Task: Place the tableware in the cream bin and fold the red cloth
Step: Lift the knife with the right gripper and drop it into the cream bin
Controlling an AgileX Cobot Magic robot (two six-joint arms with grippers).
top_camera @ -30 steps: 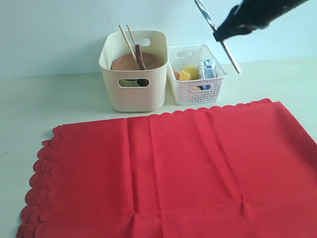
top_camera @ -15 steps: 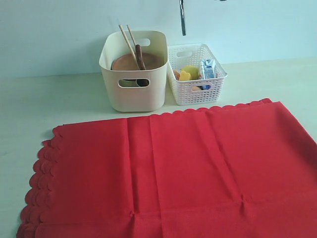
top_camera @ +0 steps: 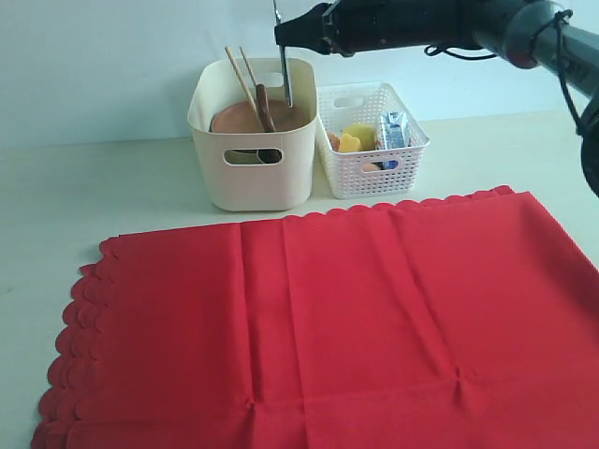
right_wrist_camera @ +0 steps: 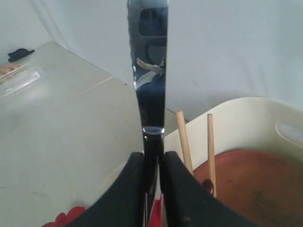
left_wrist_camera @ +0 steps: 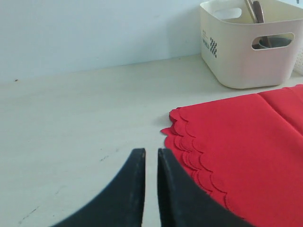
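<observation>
Fingers (right_wrist_camera: 132, 189) of the right gripper (top_camera: 284, 35) clamp the slim silver metal knife (top_camera: 286, 84), which hangs upright over the tall cream plastic bin (top_camera: 253, 178) beneath them. Releasing it should come next. The left gripper (left_wrist_camera: 150, 158) is nearly closed and empty, near the unfolded bright red scalloped cloth (top_camera: 328, 318).

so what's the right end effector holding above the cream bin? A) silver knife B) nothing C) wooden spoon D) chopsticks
A: the right end effector is shut on the silver knife, which hangs upright over the cream bin. The chopsticks and the wooden spoon already stand inside it.
</observation>
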